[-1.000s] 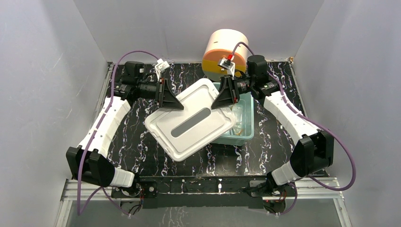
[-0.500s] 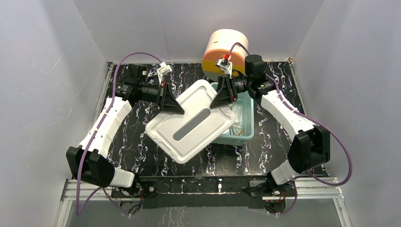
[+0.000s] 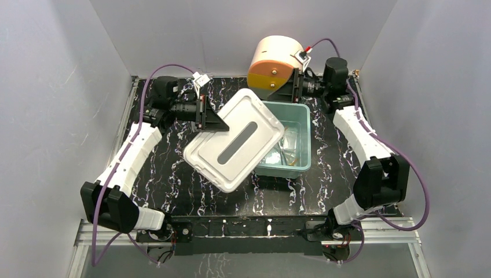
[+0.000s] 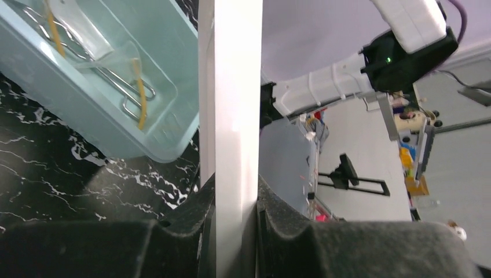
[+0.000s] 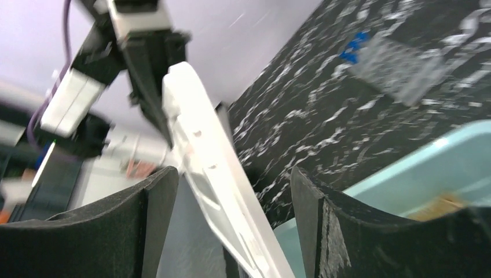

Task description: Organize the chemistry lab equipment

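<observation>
One white lid (image 3: pixel 240 142) is tilted, its left edge clamped in the left gripper (image 3: pixel 213 119); the left wrist view shows both fingers (image 4: pixel 191 214) pressed on that edge. The lid overlaps the left rim of one teal bin (image 3: pixel 306 136), and the bin's right half is uncovered. The right gripper (image 3: pixel 291 87) is off the lid with jaws wide apart, just beside one cream-and-orange drawer unit (image 3: pixel 272 55). Bare black marble table (image 3: pixel 173 168) shows in front of lid and bin. Inside the bin are metal tongs (image 4: pixel 116 81) and tan rubber tubing (image 4: pixel 139 92). One clear grid tube rack (image 5: pixel 399 69) with blue-capped tubes (image 5: pixel 354 46) lies on the table; it is too blurred to count the tubes.
</observation>
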Robot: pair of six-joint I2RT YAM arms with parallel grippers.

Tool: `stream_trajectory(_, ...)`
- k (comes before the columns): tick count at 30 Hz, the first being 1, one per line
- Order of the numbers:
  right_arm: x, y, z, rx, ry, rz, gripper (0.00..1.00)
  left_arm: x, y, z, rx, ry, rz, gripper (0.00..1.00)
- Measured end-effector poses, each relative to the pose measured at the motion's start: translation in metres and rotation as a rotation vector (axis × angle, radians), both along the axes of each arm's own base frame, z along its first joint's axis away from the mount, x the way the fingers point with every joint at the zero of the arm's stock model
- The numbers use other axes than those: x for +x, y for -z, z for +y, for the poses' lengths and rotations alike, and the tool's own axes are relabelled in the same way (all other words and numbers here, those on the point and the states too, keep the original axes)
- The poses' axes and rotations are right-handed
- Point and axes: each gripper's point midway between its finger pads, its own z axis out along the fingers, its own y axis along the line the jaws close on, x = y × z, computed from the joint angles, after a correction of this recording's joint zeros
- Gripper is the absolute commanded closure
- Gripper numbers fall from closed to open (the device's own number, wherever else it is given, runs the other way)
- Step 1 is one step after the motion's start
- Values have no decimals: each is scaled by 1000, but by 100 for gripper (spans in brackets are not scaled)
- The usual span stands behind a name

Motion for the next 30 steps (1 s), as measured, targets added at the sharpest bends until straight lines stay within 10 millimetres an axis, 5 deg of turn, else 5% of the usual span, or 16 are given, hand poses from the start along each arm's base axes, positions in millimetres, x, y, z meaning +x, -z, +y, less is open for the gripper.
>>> stream_trajectory(7,47,4,-28,-62,404,102,14,42,-4,-10,-92,-236,106,100)
stream_trajectory(15,27,9,-51,-68,607,187,13,86,-33,-12,-233,-448,209,100)
stream_trajectory(23,16,61,-54,-73,651,390,14,102,-52,-12,-334,-522,286,100)
stream_trajectory(30,19,39,-43,22,580,378,17,120,-36,-16,-342,-542,385,100)
